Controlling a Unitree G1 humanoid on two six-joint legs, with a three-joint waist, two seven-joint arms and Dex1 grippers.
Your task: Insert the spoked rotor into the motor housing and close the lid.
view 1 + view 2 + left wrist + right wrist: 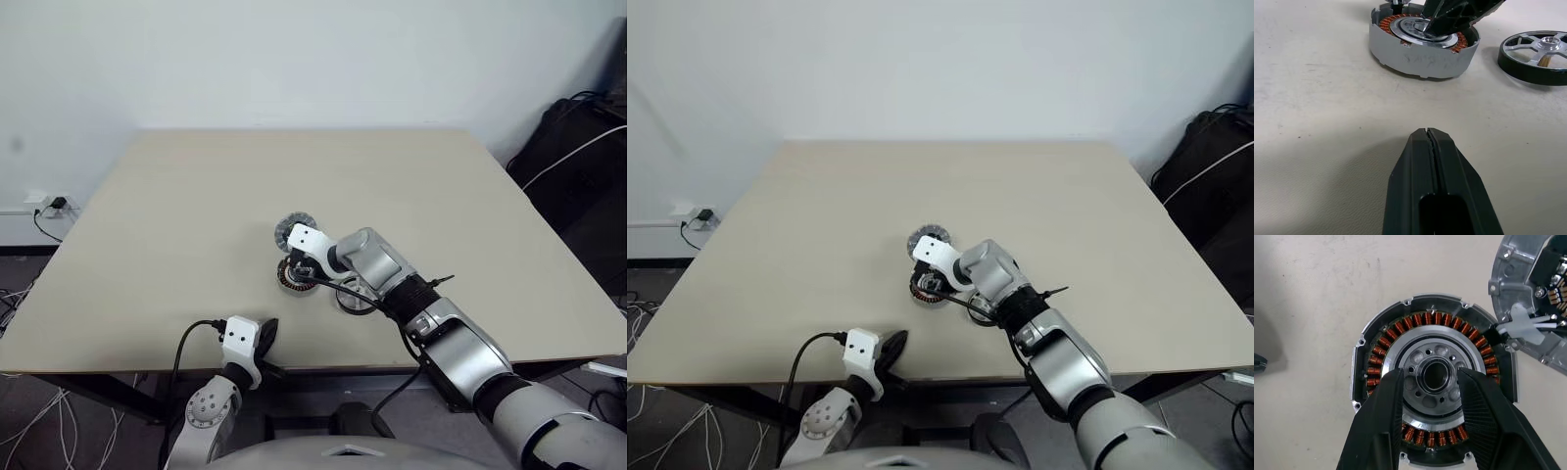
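The motor housing [1435,382], a grey cup ringed with copper windings around a silver hub, sits at the table's middle [287,279]. My right gripper [1430,377] points down into it, its two fingers open on either side of the hub with nothing held. Just behind the housing lies the lid [292,229], a grey disc [1520,289]. The spoked rotor [1535,49] lies flat on the table to the right of the housing, partly under my right arm [353,302]. My left gripper [1427,134] is shut and empty, low near the table's front edge [265,333].
The beige table [176,225] ends just in front of my left gripper. A black bag with a white cable [578,162] stands beyond the table's right edge. A wall socket with cables [51,206] is at the far left.
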